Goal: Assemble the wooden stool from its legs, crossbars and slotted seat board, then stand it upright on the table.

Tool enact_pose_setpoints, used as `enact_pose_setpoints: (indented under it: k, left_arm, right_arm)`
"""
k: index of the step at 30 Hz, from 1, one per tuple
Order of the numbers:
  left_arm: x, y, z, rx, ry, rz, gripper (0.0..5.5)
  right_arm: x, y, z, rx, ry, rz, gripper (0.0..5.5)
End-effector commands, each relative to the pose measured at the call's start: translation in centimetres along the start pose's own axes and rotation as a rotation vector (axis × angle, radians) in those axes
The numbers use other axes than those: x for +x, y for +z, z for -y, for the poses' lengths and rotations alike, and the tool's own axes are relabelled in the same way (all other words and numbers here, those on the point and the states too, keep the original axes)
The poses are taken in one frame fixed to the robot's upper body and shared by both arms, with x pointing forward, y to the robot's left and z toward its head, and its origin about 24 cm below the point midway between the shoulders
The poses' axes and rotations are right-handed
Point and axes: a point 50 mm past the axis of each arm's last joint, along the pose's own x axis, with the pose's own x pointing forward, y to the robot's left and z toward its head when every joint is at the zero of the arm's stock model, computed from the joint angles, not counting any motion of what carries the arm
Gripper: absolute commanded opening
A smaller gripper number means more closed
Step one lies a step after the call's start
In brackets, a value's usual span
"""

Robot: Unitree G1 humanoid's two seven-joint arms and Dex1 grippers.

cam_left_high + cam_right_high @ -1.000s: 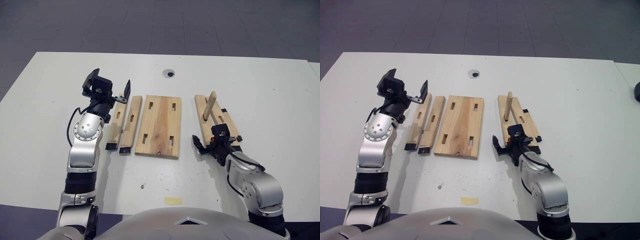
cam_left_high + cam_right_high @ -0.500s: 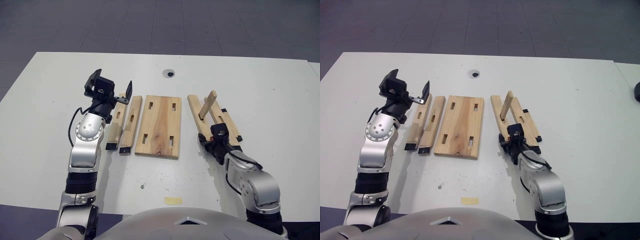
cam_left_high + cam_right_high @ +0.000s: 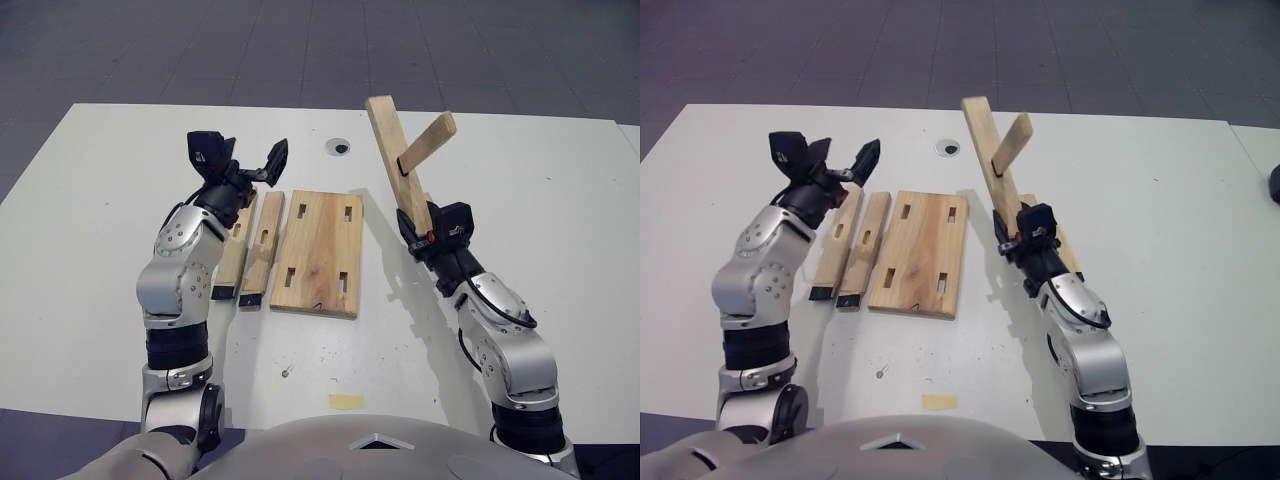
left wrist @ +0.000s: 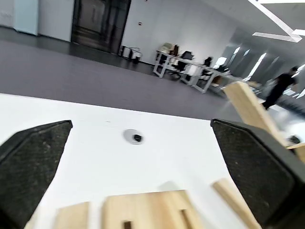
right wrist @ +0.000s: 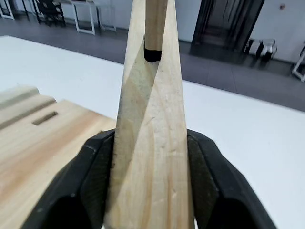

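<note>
My right gripper (image 3: 432, 232) is shut on a wooden leg (image 3: 392, 152) and holds it raised off the table, tilted up and away from me. A short crossbar (image 3: 430, 140) is plugged into that leg's slot and sticks out to the right. In the right wrist view the leg (image 5: 151, 95) fills the space between the two pads (image 5: 95, 171). The slotted seat board (image 3: 318, 252) lies flat in the middle. Two more legs (image 3: 250, 245) lie side by side to its left. My left gripper (image 3: 240, 158) hovers open over their far ends. A fourth leg (image 3: 1064, 252) lies under my right wrist.
The white table (image 3: 550, 200) has a small round hole (image 3: 341, 147) beyond the board and a scrap of yellow tape (image 3: 346, 401) near the front edge. Bare table lies to the right and at the far left.
My right gripper has shut on the leg with the crossbar and swung it up from flat on the table to steeply raised. My left gripper has turned and shifted slightly right, still open.
</note>
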Motion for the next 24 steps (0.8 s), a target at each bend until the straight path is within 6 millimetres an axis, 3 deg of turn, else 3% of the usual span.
enact_pose_setpoints:
  k: [1, 6, 10, 13, 19, 24]
  left_arm:
    - [0.6, 2.0, 2.2, -0.482, -0.2, -0.028, 5.4]
    - [0.2, 3.0, 4.2, -0.674, -0.316, -0.04, 5.4]
    - [-0.4, 3.8, 5.9, -0.723, -0.414, -0.081, 5.4]
    - [-0.8, 4.0, 6.2, -0.717, -0.417, -0.112, 5.4]
    - [-0.6, 3.9, 4.0, -0.688, -0.277, -0.08, 4.39]
    - [-0.6, 4.2, 4.0, -0.671, -0.291, -0.073, 3.53]
  right_arm:
    - [0.5, 2.5, -1.6, -0.153, 0.206, 0.239, 2.05]
    - [0.4, 2.7, -2.6, -0.161, 0.282, 0.282, 2.05]
    - [0.4, 2.8, -3.5, -0.167, 0.325, 0.302, 2.05]
    - [0.4, 2.9, -3.9, -0.163, 0.358, 0.313, 2.05]
    - [0.2, 2.8, -3.9, -0.163, 0.371, 0.308, 2.05]
    - [0.0, 2.8, -4.0, -0.15, 0.373, 0.303, 2.05]
